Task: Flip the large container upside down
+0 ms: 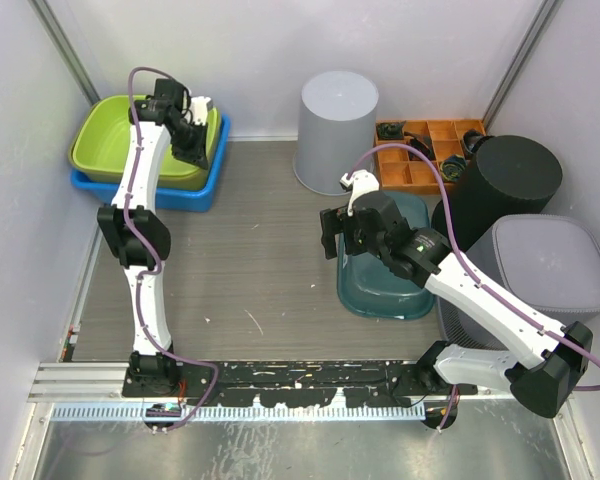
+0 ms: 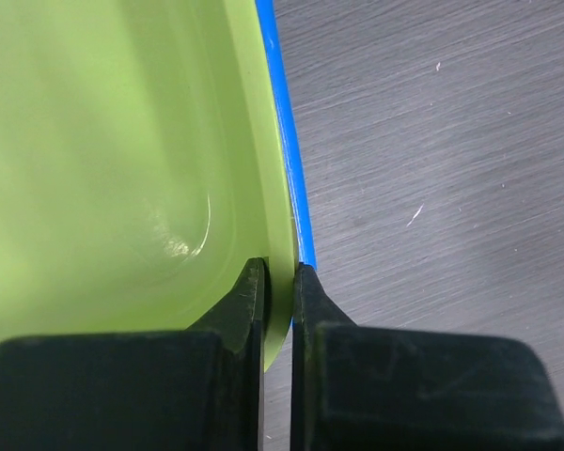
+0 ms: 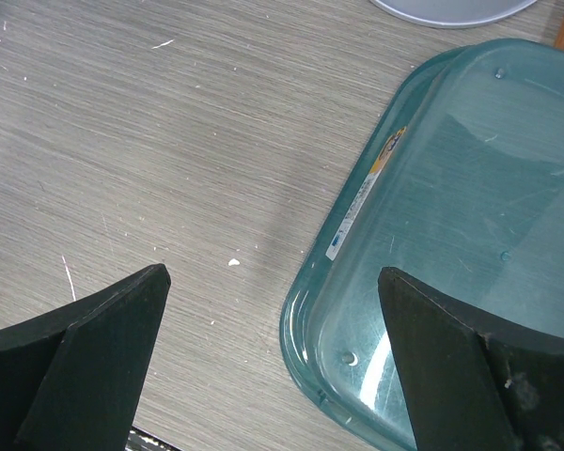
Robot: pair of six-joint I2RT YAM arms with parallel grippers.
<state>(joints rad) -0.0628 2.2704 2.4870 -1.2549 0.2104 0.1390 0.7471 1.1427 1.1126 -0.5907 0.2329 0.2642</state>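
Stretched toward twelve o'clock, the left gripper (image 2: 279,271) clamps the rim of the green basin (image 2: 122,169); the right gripper (image 3: 273,275), pointing down, gapes above the teal tub (image 3: 451,188).

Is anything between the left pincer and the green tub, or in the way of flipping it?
Nothing between them: the left pincer is shut on the wall of the green tub. That tub sits nested in the blue tub, so it likely must lift out first. The table beside it shows no obstacle.

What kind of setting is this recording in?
Probably a lab robot cell: plain white panels enclose a grey table, an aluminium rail edges it, and plastic containers like the green tub and teal tub stand about.
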